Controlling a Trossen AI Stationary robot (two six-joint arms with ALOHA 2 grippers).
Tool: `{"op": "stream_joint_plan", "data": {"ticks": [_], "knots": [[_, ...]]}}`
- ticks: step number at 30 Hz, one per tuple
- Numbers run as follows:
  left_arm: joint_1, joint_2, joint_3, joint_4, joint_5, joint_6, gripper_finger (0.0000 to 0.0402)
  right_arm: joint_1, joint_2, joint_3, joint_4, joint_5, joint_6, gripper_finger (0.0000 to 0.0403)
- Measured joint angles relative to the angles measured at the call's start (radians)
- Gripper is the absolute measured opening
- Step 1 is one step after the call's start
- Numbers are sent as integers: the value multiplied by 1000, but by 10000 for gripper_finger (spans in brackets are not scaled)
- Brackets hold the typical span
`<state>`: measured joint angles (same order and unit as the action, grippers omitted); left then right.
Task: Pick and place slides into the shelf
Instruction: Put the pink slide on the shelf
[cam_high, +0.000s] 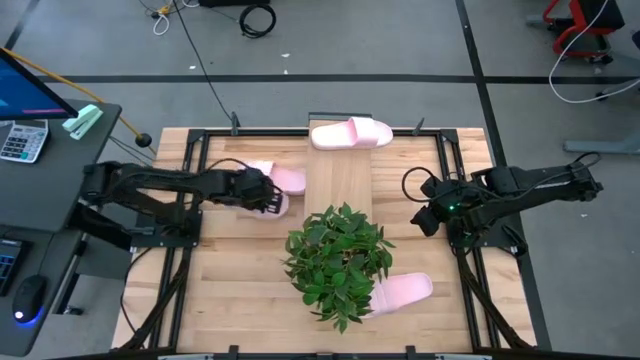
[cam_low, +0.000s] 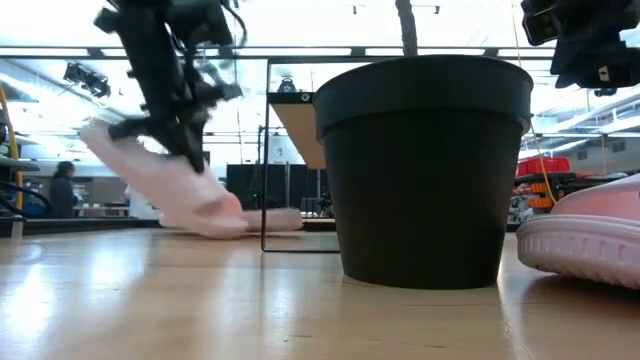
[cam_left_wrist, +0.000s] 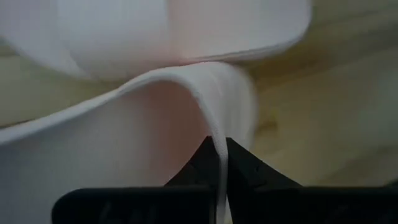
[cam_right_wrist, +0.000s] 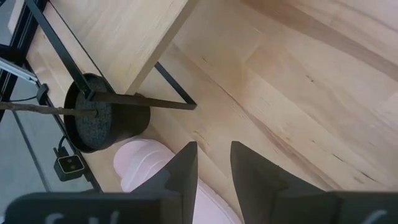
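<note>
One slide hangs tilted, pinched by left tool beside shelf.

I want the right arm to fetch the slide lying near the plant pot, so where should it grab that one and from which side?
Probably the broad strap of the slide beside the plant pot: it arches clear of the sole, so one finger can slip under it. Come from above on the side away from the leaves, which overhang its inner end. The right gripper hangs open over the table; the left gripper grips another slide the same way.
</note>
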<state>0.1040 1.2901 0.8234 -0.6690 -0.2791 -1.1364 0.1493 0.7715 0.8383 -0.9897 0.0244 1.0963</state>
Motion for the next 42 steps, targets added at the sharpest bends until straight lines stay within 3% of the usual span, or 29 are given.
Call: {"op": "stream_joint_plan", "data": {"ticks": [10, 16, 23, 30, 42], "knots": [[22, -338, 2, 92, -60, -29, 13, 0, 0, 0, 0, 2, -15, 103], [77, -429, 2, 226, -81, 25, 12, 0, 0, 0, 15, 2, -26, 103], [158, -427, 3, 464, 11, 101, 12, 0, 0, 0, 43, 2, -45, 103], [274, -382, 3, 565, 149, 103, 12, 0, 0, 0, 45, 1, -42, 103], [387, -148, 4, 906, 458, 101, 12, 0, 3, 61, 160, 34, -63, 103]]}}
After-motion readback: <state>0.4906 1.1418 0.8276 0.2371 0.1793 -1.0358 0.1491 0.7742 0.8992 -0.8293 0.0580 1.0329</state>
